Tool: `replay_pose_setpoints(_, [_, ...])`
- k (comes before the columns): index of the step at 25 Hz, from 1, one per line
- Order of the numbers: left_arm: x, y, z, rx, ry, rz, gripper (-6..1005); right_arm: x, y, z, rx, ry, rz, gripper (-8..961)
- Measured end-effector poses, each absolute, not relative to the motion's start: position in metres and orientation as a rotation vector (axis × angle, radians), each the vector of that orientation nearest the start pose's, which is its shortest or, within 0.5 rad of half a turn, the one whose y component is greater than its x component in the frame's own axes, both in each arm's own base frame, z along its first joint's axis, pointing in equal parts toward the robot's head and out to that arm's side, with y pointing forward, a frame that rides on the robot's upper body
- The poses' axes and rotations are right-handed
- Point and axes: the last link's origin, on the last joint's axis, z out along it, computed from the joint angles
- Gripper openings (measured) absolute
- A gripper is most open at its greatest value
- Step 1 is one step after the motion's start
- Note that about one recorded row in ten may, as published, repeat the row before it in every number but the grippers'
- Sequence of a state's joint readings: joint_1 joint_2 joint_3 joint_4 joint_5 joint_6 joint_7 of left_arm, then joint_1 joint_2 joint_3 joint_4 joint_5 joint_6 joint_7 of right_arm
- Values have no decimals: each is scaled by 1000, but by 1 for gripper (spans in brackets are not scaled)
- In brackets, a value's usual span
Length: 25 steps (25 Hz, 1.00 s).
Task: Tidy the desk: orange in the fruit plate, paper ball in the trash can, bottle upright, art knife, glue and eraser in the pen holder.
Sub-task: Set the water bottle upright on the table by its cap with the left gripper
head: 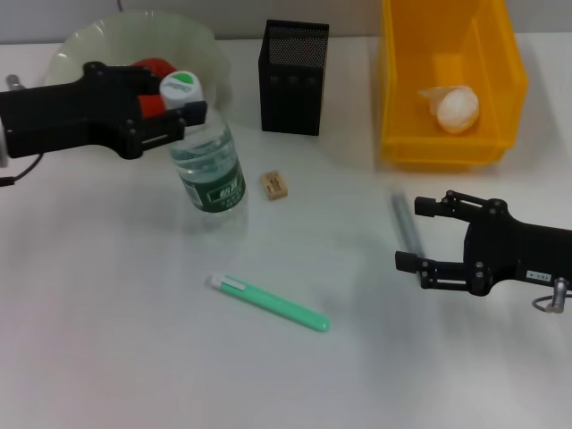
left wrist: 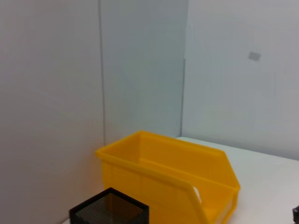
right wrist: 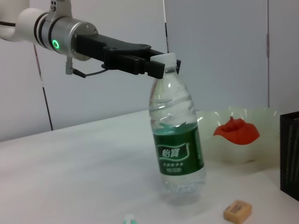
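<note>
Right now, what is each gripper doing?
Left gripper: shut on the bottle at its cap.
Right gripper: open, holding nothing, beside a grey pen-like thing.

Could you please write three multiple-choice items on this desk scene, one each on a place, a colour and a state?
1. Where is the paper ball?
A. In the fruit plate
B. In the trash can
C. Beside the pen holder

2. What colour is the pen-shaped stick lying on the desk?
A. Green
B. Blue
C. Red

3. How does the bottle stand?
A. Lying on its side
B. Upside down
C. Upright, with the left end effector at its cap

Answers: 1 B, the white wad lies inside the yellow bin. 2 A, its body is green with a pale tip. 3 C, the right wrist view shows it standing on its base with the fingers at its neck.
</note>
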<state>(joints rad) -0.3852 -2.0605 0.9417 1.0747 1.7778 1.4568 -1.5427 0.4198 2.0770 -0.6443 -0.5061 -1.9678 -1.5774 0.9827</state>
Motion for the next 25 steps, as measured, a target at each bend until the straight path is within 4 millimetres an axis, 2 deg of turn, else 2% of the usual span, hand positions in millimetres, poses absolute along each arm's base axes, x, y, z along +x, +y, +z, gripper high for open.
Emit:
replay_pose_setpoints(8, [-245,337,65,-2543,-436,-672,446,298,284,-18,-2684,388,744,832])
replay_pose_setpoints(20, [-288,322,80,-2386,-492,-740,445,290,286,-24,-2717,381,772,831])
replay_pose_setpoints(25, [-290,322,82,-2367,-479,-745,444,290,287,-25,-2721,379,760,831])
